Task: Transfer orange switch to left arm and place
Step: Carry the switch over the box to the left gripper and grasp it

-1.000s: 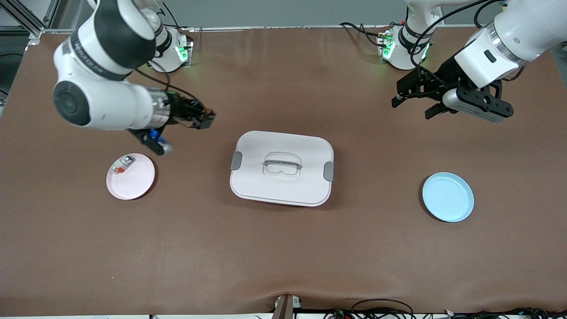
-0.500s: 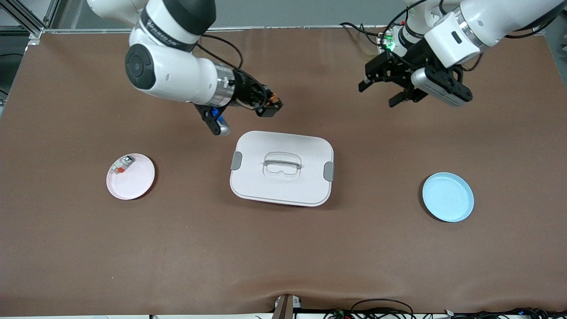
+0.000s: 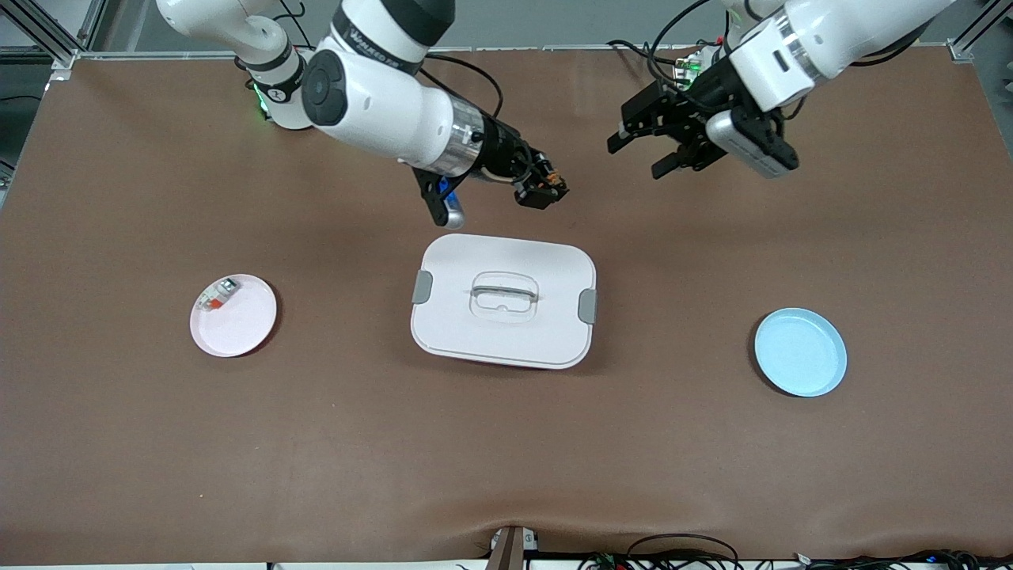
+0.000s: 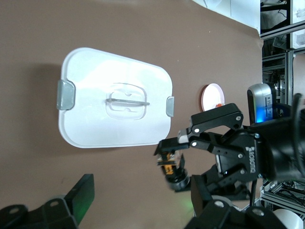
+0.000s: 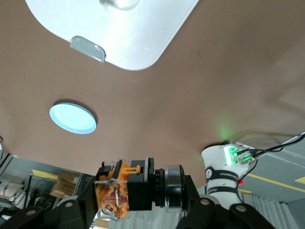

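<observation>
Brown matting covers the table, and the white latched box sits at its middle with its lid on and grey latches at both ends. Toward the right arm's end of the table lies a pink plate carrying a small white piece with a red-orange end; toward the left arm's end lies a light blue plate, bare inside.

Reaching in from its base, the right arm holds the right gripper in the air over the bare mat just past the box's edge on the robots' side, not over the lid. Its fingers are closed on the orange switch, which shows in the right wrist view as an orange and black component pinched between the finger pads.

The left arm carries the left gripper over the mat, near the right gripper and facing it, with a gap of open mat between the two. Its fingers are spread wide apart and hold nothing. The left wrist view looks down on the box and on the right gripper with the switch at its tip
</observation>
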### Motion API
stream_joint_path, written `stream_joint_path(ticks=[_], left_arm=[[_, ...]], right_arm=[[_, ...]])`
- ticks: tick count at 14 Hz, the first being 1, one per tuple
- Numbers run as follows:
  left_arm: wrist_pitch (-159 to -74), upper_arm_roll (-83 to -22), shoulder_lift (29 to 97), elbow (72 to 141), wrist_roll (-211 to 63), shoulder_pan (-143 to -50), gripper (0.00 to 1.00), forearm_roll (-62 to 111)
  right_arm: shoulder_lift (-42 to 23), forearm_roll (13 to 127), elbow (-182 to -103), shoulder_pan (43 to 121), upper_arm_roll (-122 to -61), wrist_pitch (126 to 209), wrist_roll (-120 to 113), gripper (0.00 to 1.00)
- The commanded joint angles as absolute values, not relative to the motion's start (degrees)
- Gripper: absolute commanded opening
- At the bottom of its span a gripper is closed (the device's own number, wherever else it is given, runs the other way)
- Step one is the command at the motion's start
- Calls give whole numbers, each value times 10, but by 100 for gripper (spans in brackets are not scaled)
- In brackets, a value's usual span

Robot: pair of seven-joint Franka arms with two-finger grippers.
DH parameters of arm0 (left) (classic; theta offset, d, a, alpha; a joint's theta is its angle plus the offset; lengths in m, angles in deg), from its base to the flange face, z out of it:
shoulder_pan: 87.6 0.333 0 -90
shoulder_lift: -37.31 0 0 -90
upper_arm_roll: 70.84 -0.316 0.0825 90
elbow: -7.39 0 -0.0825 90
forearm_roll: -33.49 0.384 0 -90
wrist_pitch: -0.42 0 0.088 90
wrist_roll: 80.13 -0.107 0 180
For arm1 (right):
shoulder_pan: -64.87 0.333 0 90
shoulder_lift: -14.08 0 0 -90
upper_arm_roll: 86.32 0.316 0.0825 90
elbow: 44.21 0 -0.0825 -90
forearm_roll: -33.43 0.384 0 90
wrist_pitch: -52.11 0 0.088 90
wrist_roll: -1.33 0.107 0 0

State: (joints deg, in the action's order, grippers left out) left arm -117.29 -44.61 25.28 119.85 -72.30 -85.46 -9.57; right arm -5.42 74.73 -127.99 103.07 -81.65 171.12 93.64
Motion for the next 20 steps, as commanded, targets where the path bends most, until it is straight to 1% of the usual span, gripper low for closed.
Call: stream_joint_path(ticks=[1,2,3,9,11,15,18,19,20], left_arm=[[-1199,-431,238,1233,-716,-847,85,-114],[-1199,-426,239,1237,-694,-848,81,-114],[-1199,-424,241,1238,-676,-847,81,-114],[-1199,-415,246,1238,-668,-850,82,-114],[-1200,-415,252,1238,-673,-851,76,-115],[-1232,-395,268,1238,-676,-851,76,-119],[-1257,-382,269,1239,-680,-851,76,-157],[-1261,-380,271,1242,-691,-851,71,-157],[-1262,-380,271,1250,-705,-851,68,-160]], right_arm=[[-79,756,-1235,1048,-823,1710,970,14],[-81,756,-1234,1049,-823,1713,973,14],[-81,756,-1234,1050,-823,1715,973,14],[-82,756,-1230,1054,-823,1715,974,14],[-81,756,-1230,1054,-823,1715,974,14],[-82,756,-1230,1054,-823,1716,974,14],[-81,756,-1230,1054,-823,1715,974,14],[-82,756,-1230,1054,-823,1715,974,14],[-82,756,-1230,1054,-823,1715,974,14]])
